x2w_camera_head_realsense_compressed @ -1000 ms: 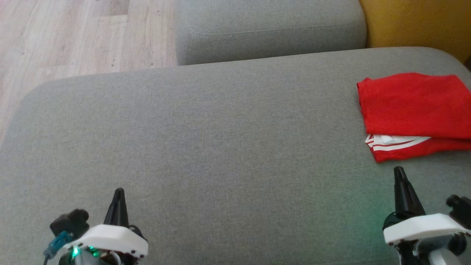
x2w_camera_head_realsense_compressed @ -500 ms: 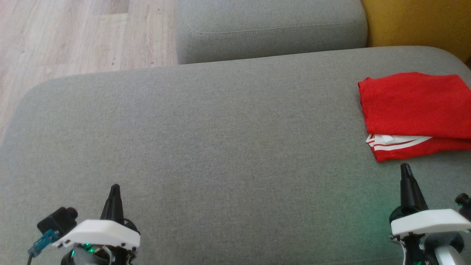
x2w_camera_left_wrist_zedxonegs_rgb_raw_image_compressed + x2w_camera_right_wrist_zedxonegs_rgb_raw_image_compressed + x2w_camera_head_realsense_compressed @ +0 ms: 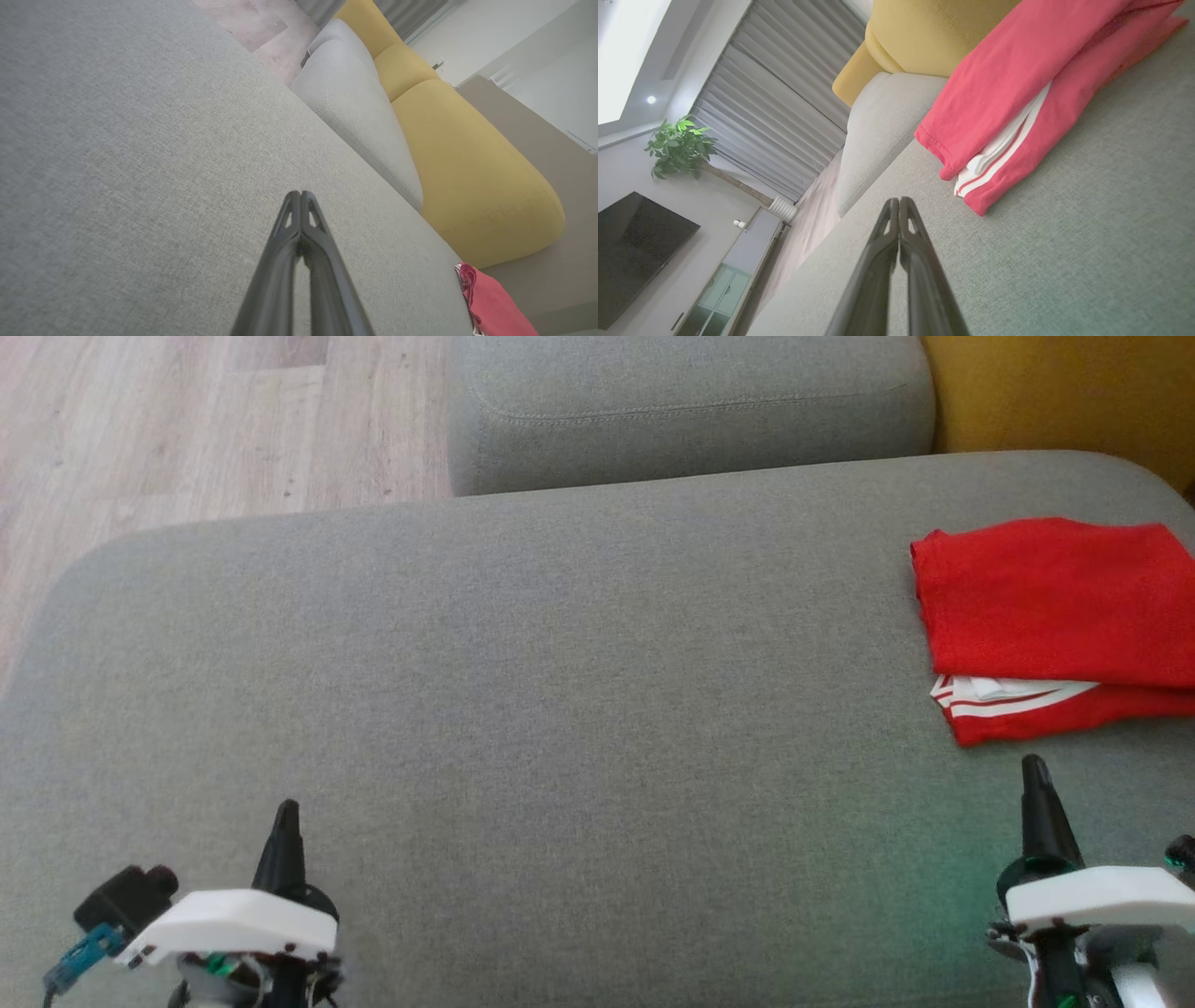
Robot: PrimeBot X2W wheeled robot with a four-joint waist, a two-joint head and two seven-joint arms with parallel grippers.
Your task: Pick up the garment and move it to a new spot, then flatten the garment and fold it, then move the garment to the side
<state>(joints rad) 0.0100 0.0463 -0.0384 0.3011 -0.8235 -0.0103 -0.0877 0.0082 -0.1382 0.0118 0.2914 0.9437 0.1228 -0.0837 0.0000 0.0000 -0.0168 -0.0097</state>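
The garment point(image 3: 1055, 616) is red with white stripes and lies folded flat at the right end of the grey cushion point(image 3: 560, 709). The right wrist view shows the garment point(image 3: 1017, 93) just beyond and right of my fingers, and in the left wrist view a corner of the garment point(image 3: 490, 303) lies at the lower right. My right gripper point(image 3: 1033, 767) is shut and empty, a short way in front of the garment's near edge, apart from it. Far to the left, near the cushion's front, my left gripper point(image 3: 287, 807) is shut with nothing in it.
A second grey cushion point(image 3: 681, 411) sits behind the main one, with a yellow cushion point(image 3: 1064, 392) at the back right. Wooden floor point(image 3: 187, 429) lies beyond the cushion's left and far edge. A television point(image 3: 630, 252), plant point(image 3: 679, 147) and curtains point(image 3: 784, 93) stand across the room.
Both grippers have edged slightly toward the top of the head view, the left one also drifting left. The garment has not moved.
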